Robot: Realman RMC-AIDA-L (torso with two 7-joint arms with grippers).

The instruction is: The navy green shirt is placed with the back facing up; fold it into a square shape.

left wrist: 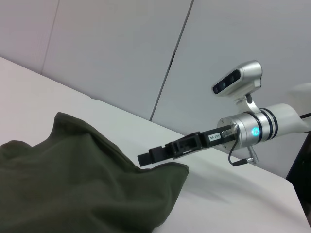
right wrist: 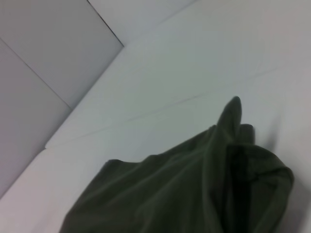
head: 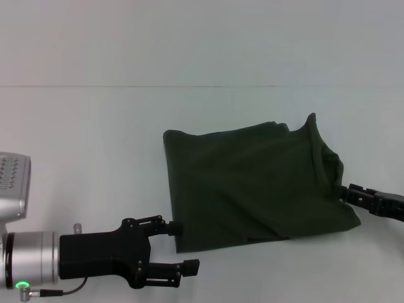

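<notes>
The navy green shirt (head: 252, 183) lies on the white table (head: 88, 158) as a rough, rumpled square, plain side up, with a peak of cloth standing at its far right corner. It also shows in the left wrist view (left wrist: 73, 184) and the right wrist view (right wrist: 194, 194). My left gripper (head: 182, 247) is open at the shirt's near left corner, with one fingertip (head: 172, 226) above the cloth edge and nothing between the fingers. My right gripper (head: 349, 193) is at the shirt's right edge, against the cloth, and it also shows in the left wrist view (left wrist: 146, 158).
The table's far edge (head: 189, 86) meets a plain grey wall. Bare table surface lies left of the shirt and behind it. The right arm (left wrist: 252, 131) with its wrist camera reaches in from the right.
</notes>
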